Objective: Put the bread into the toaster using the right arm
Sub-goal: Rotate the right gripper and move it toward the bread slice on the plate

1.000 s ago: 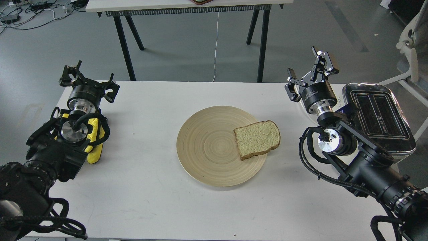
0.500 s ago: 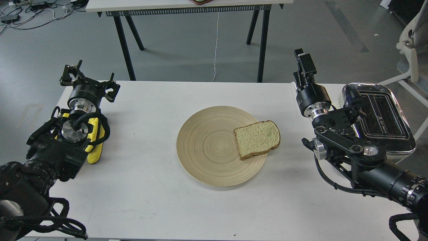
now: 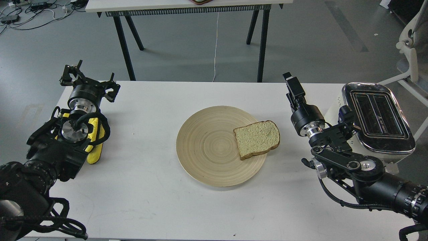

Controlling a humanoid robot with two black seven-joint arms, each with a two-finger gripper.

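The bread (image 3: 256,139) lies flat on the right side of a round wooden plate (image 3: 207,150) in the middle of the white table. The toaster (image 3: 379,117) stands at the table's right edge, chrome top and both slots facing up. My right gripper (image 3: 292,86) points away from me, above the table between the bread and the toaster, right of and beyond the bread. It is seen edge-on, so its fingers cannot be told apart, and nothing shows in it. My left gripper (image 3: 88,79) is at the far left, fingers spread and empty.
A yellow object lies on the table beneath my left arm. Beyond the table's far edge stands another table on black legs (image 3: 124,43), with a white cord hanging down. A white chair (image 3: 413,57) is at the right.
My right gripper has turned from showing both spread fingers to edge-on. It has moved left and nearer to me, off the toaster side and towards the bread. The left arm has not moved.
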